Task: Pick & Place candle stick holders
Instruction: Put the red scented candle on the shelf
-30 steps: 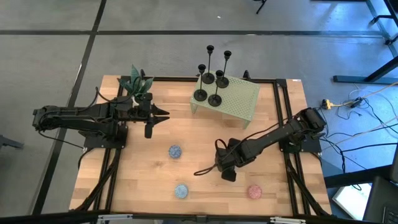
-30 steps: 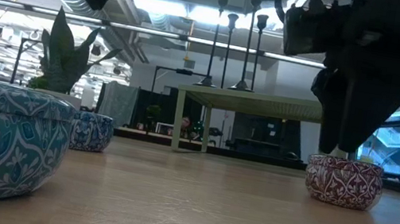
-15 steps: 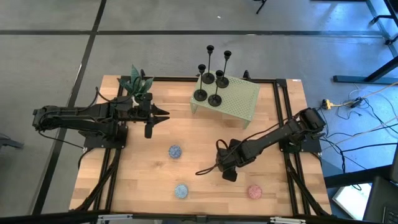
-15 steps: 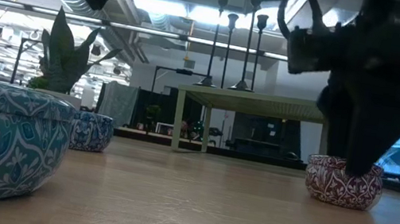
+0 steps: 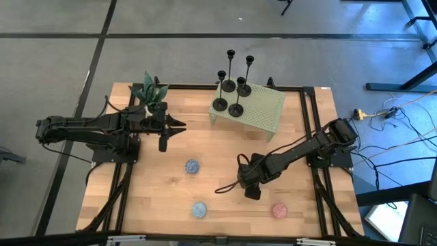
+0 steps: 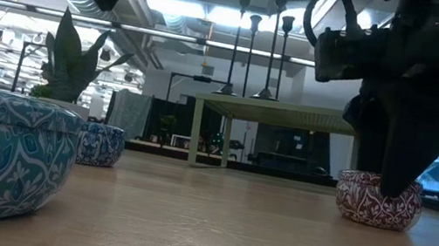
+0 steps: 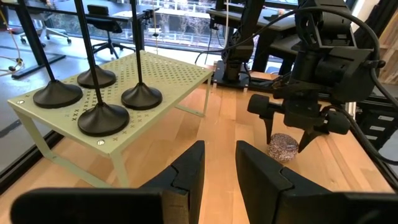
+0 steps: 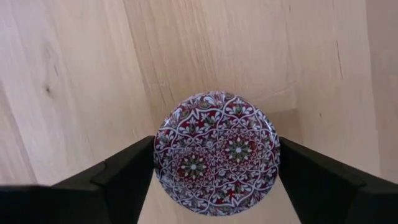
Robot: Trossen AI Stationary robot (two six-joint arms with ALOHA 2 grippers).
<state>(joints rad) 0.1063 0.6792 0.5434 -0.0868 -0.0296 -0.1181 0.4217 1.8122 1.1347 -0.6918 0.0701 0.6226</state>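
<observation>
Several slim black candle stick holders (image 5: 232, 92) stand by their round bases on a pale green perforated stand (image 5: 265, 113) at the far middle of the table; they also show in the left wrist view (image 7: 99, 118). My right gripper (image 5: 250, 191) is open and points down at a red patterned tin (image 8: 217, 143), with one finger on either side of it. The tin also shows in the low view (image 6: 360, 209). My left gripper (image 5: 179, 127) hovers over the left part of the table, its fingers a narrow gap apart and holding nothing. My right gripper's fingers (image 8: 124, 171) stand beside the red tin's round wall (image 8: 163, 155), one on each side, coming from above and pointing down. I cannot tell whether they touch it. The tin sits upright on the table.
A dark blue tin (image 5: 192, 166) and a light blue tin (image 5: 199, 209) sit on the wood left of my right gripper. A potted plant (image 5: 149, 92) stands at the far left corner. Bare wood lies between the stand and the tins.
My right gripper has come down toward the red tin; in the low view its fingertip now reaches below the tin's top edge. The tin and the candle stick holders have stayed where they were.
</observation>
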